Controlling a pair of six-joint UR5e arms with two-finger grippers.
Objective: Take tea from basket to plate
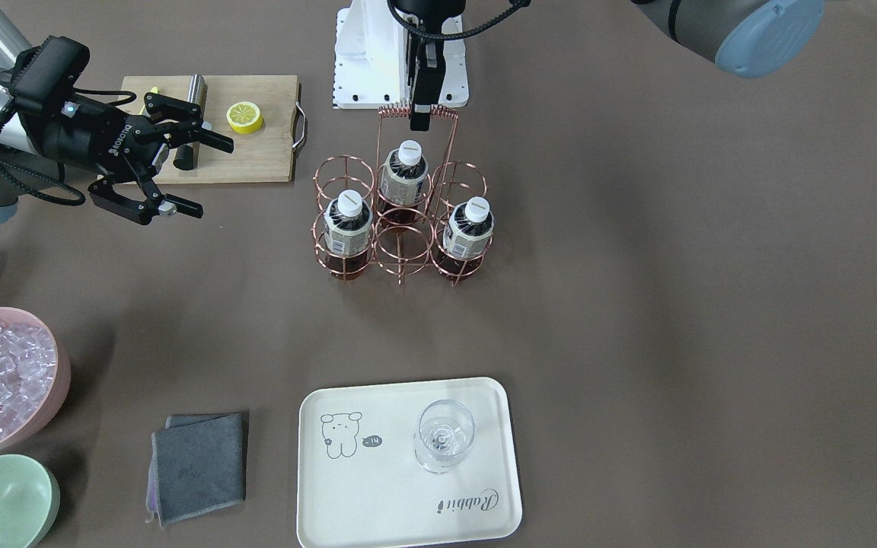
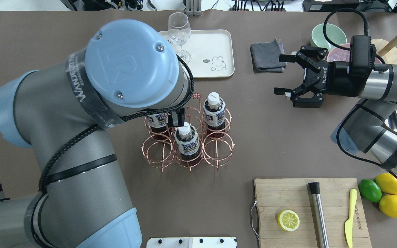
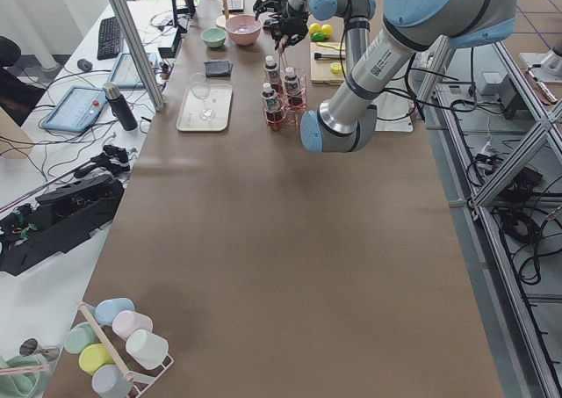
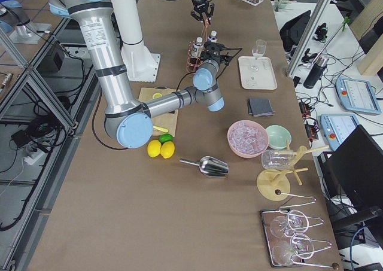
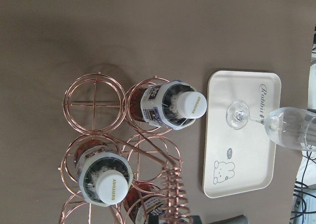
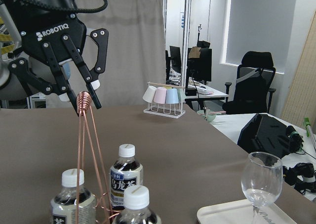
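Note:
Three tea bottles (image 1: 349,221) (image 1: 404,171) (image 1: 470,227) stand in the copper wire basket (image 1: 400,255) at the table's middle. They also show in the left wrist view (image 5: 173,103). My left gripper (image 1: 422,114) is closed on the basket's coiled handle (image 6: 84,98). In the right wrist view the handle's top lies between its fingers (image 6: 95,85). My right gripper (image 1: 180,171) is open and empty, well off to the basket's side. The cream plate (image 1: 377,487) lies apart from the basket and carries a clear stemmed glass (image 1: 444,435).
A wooden cutting board (image 1: 256,156) with a lemon half (image 1: 244,116) lies beside my right gripper. A pink bowl of ice (image 1: 1,377), a mint-green bowl (image 1: 1,502) and a grey cloth (image 1: 199,464) lie near the plate's end. Lemons and a lime (image 2: 369,190) sit by the board.

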